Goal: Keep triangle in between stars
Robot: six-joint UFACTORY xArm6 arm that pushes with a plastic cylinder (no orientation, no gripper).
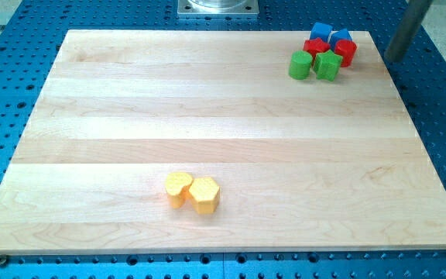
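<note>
A tight cluster of blocks sits near the view's top right corner of the wooden board [223, 116]. It holds two blue blocks [321, 32] [341, 36], two red blocks [316, 46] [346, 52], a green cylinder [300, 65] and a green star-like block [328, 66]. One of the blue blocks looks like a triangle, and one of the red blocks like a star. My tip [394, 58] is right of this cluster, just past the board's right edge, touching no block. A yellow heart-shaped block [178, 188] and a yellow hexagon [204, 194] touch each other near the view's bottom centre.
The board lies on a blue perforated table [440, 116]. A grey metal mount [218, 7] stands at the view's top centre.
</note>
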